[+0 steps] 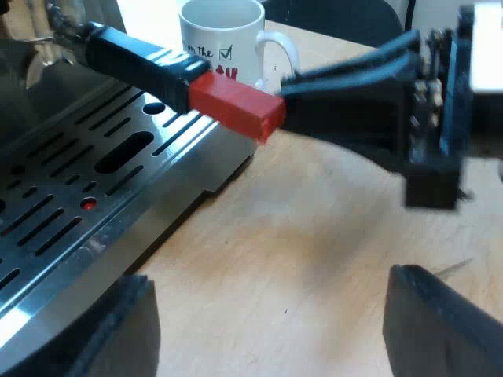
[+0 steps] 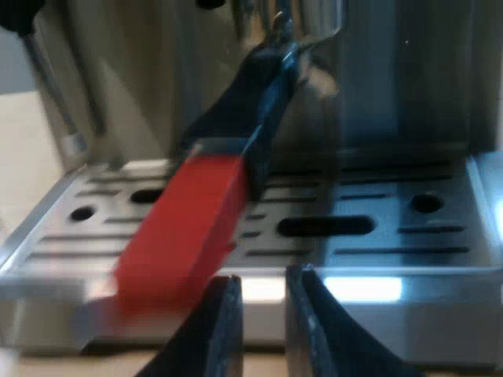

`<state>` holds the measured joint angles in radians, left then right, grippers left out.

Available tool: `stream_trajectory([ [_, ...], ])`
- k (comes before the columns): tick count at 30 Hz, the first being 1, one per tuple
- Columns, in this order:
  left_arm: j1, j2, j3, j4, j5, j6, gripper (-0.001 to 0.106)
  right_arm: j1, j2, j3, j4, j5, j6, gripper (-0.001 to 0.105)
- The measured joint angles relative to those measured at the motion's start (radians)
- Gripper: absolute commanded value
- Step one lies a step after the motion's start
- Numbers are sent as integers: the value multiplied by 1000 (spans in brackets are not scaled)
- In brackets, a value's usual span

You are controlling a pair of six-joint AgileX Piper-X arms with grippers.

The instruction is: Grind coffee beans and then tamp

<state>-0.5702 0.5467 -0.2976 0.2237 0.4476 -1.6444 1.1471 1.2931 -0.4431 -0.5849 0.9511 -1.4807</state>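
Pale wood-grain tabletop (image 1: pixel 314 236), matte, with fine grain lines. Shadows on it are soft and blurred, so the light is diffuse. Past the tabletop's edge there's a dark rounded shape (image 1: pixel 338 20), maybe a chair back, can't confirm. Just beside it is a pale wall patch (image 1: pixel 432 16), brightly lit. Blown-out white area (image 1: pixel 149 14), source can't tell. Right wrist view: beige surface (image 2: pixel 20 157), table or wall, can't tell which.

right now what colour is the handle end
handle end: red, best in left wrist view
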Motion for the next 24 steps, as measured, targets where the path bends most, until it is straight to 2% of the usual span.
stream_trajectory([
  [9,0,0,0,0,0,0,62,14,0,0,-3,32,-17,16],
  [14,0,0,0,0,0,0,62,63,-2,0,-3,79,-94,16],
  [19,0,0,0,2,0,0,62,118,-24,0,-3,156,-125,16],
  [20,0,0,0,2,0,0,62,141,-38,0,-3,176,-159,16],
  [24,0,0,0,2,0,0,62,181,-62,0,-3,181,-199,16],
])
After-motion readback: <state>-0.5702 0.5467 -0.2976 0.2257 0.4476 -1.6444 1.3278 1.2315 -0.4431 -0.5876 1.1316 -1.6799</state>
